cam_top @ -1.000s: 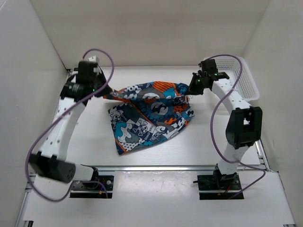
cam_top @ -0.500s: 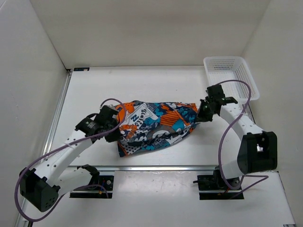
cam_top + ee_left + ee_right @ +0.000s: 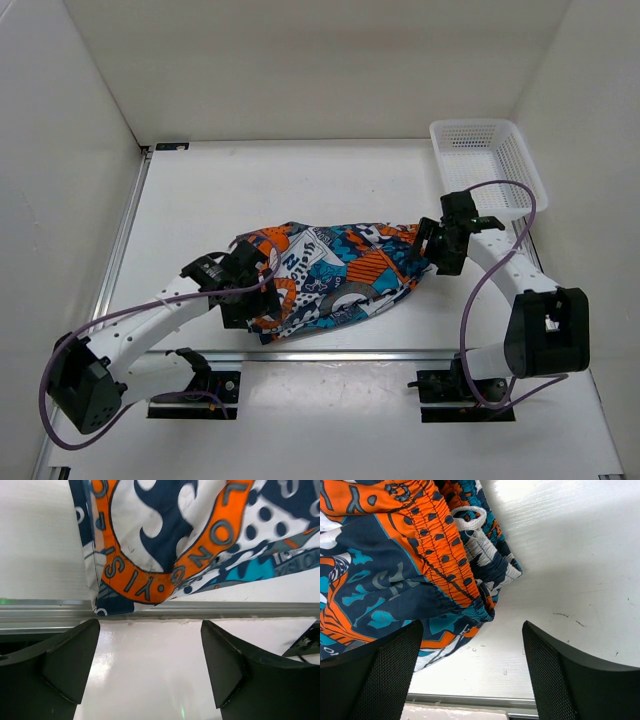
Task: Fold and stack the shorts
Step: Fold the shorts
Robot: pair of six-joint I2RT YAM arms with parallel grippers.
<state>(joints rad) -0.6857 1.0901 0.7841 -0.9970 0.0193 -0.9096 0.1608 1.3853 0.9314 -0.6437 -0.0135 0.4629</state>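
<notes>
Near the table's [image 3: 300, 180] front edge the shorts [image 3: 330, 280] lie doubled over. The left gripper [image 3: 150, 630] and right gripper [image 3: 472, 627], jaws apart and empty at either end, should lift straight clear, lest they drag the fold. The busy orange, teal and navy print is rumpled, the waistband [image 3: 435, 555] bunched and the drawstring [image 3: 475, 535] loose.

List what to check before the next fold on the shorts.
1. Left gripper open, holding no cloth: ok.
2. Right gripper open, holding no cloth: ok.
3. Shorts clear of front rail: not ok, hem corner lies on it.
4. Drawstring tucked in: not ok, loop shows at waistband.
5. Fold lying flat: cannot tell.
6. Basket clear of both grippers: ok.
</notes>
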